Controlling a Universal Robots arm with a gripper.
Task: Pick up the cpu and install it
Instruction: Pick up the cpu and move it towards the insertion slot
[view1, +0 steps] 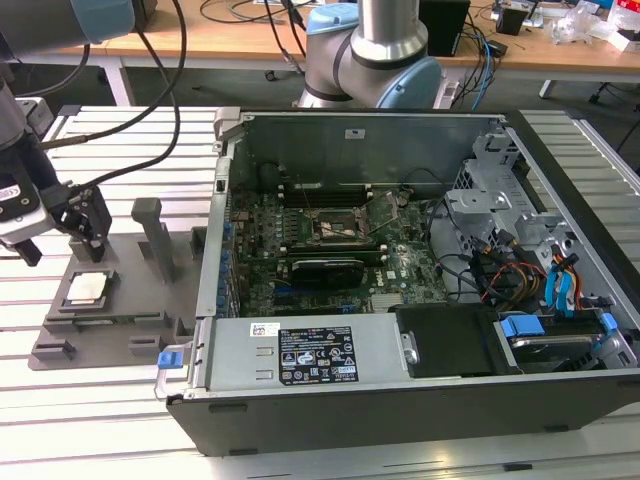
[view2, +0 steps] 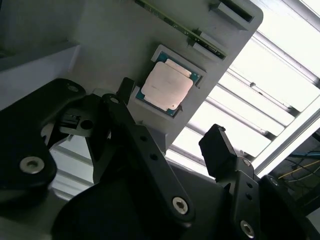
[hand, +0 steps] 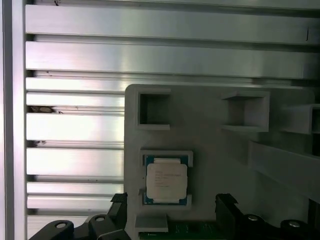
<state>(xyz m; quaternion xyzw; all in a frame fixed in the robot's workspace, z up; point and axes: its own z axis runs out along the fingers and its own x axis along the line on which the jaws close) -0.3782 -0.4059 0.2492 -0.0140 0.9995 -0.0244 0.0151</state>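
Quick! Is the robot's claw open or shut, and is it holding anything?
Claw: open, holding nothing; the cpu lies in the grey tray.

In the exterior view the arm (view1: 15, 135) is cut off at the nine o'clock edge, the computer case (view1: 400, 410) at four o'clock. Print on the cpu (hand: 166, 182) is too small to tell.

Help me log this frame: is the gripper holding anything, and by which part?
Nothing is held. The gripper hangs open above the cpu, which lies untouched in its recess in the grey fixture tray.
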